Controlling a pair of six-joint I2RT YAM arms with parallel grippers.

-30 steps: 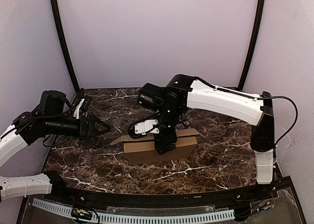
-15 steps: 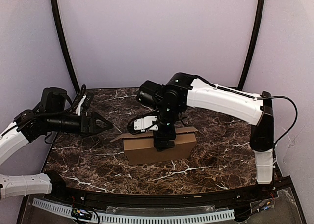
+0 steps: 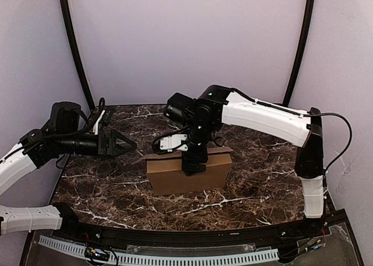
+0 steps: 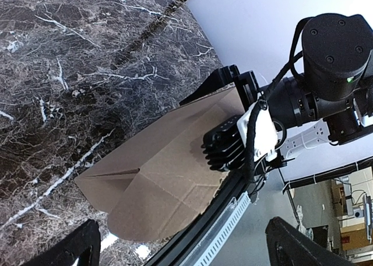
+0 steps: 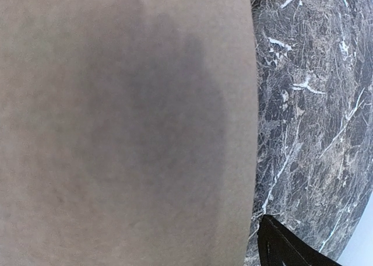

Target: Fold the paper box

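The paper box (image 3: 175, 175) stands on its long edge at the middle of the table (image 3: 105, 190), long axis running from nine to three o'clock; the right gripper (image 3: 194, 165) reaches down from twelve o'clock over its upper edge, jaws spread with cardboard between them, though whether they pinch the wall or merely bracket it I cannot tell; the left gripper (image 3: 129, 143) hangs just off the box's nine o'clock end, jaws wide apart and empty. The step in hand looks like closing that nine o'clock end while the right arm steadies the carton; to do it well, the left should come in level and square to the end flap (image 4: 111, 187), press along the crease rather than mid-panel, and push gently so the box does not slide toward three o'clock or buckle. The cardboard is plain matte brown, thin, with crisp scored folds and a slightly bowed face in the left wrist view; it should bend readily at the scores and dent elsewhere. The table is dark polished marble with white veins, likely slippery under a light carton.
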